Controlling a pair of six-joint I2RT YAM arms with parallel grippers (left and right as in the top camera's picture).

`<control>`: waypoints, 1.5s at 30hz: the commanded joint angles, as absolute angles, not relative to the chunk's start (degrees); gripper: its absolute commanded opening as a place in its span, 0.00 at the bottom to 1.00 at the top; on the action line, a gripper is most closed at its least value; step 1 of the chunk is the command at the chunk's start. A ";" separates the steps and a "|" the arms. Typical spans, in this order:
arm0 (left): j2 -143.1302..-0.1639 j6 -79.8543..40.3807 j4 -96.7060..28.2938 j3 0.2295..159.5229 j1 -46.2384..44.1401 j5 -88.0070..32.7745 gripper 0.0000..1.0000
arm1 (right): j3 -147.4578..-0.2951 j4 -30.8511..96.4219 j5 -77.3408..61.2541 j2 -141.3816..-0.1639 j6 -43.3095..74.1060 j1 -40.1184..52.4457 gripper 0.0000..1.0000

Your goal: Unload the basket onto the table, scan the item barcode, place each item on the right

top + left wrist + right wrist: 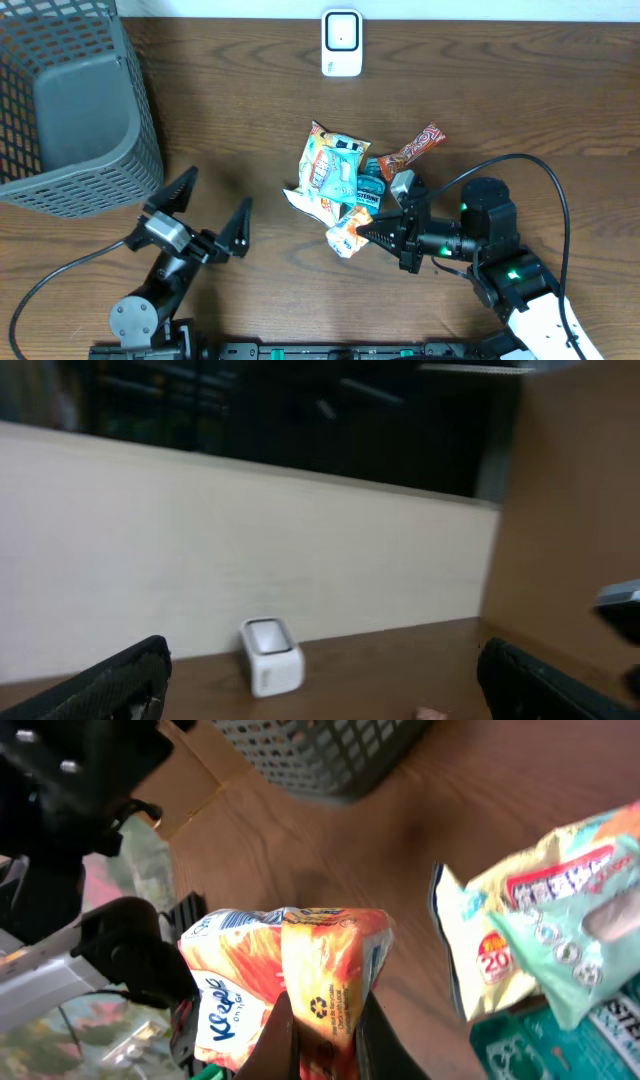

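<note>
Right wrist view showed your right fingers (272,1055) shut on an edge of the orange tissue pack (300,975), beside the snack pile (335,170) mid-way across the bench (250,110); it looked light, soft, slippery, best pinched at a seam, while your left fingers (238,225) gaped wide, empty

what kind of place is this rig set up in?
Likely a mock checkout bench: small white box-shaped barcode scanner on the brown wooden table, grey plastic mesh basket, pile of colourful snack packets, orange Kleenex packet in the right fingers.
</note>
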State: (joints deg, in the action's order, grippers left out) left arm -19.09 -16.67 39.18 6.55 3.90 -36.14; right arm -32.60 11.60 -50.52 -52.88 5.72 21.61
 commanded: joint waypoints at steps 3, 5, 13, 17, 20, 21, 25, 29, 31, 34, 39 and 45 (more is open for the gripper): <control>-13.58 -16.53 39.57 7.18 1.96 -37.08 0.98 | -32.99 12.78 -50.87 -52.88 6.20 21.30 0.02; -11.25 -16.51 39.57 7.18 1.96 -37.06 0.98 | -32.99 13.10 -50.87 -52.88 6.20 21.30 0.02; -2.31 -16.56 33.98 6.98 1.96 -37.10 0.98 | -32.99 15.42 -50.92 -52.88 8.56 21.32 0.02; -0.19 -16.60 27.35 6.98 1.96 -37.63 0.98 | -32.99 16.49 -50.89 -52.88 11.66 21.32 0.02; -0.10 -16.49 28.29 6.98 1.96 -38.15 0.98 | -32.99 16.53 -50.89 -52.88 11.79 21.32 0.02; -0.12 -16.03 29.28 6.98 1.96 -38.13 0.98 | -32.99 16.51 -50.89 -52.88 11.77 21.32 0.02; -0.12 -13.96 27.70 6.98 1.96 -38.13 0.98 | -32.99 16.60 -50.92 -52.88 12.19 21.34 0.04; -0.19 -13.96 16.78 6.98 1.96 -38.11 0.98 | -32.99 18.39 -50.89 -52.88 17.50 21.41 0.01; -0.23 -13.93 11.29 6.98 1.96 -37.91 0.98 | -32.99 18.37 -50.85 -52.88 18.26 21.41 0.01; -0.23 -13.96 5.85 6.98 1.96 -37.91 0.98 | -32.99 18.22 -50.85 -52.88 20.97 21.41 0.02; -0.23 -13.96 0.71 6.98 1.96 -36.40 0.98 | -32.99 18.09 -47.03 -52.88 31.55 21.41 0.02; -0.23 -13.96 -8.49 6.98 1.96 -26.13 0.98 | -32.99 18.28 -39.94 -52.88 44.16 21.41 0.02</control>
State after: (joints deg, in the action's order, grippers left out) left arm -0.60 -14.72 -6.22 6.44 2.13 -32.45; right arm -32.60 18.26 -44.60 -52.88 35.16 21.61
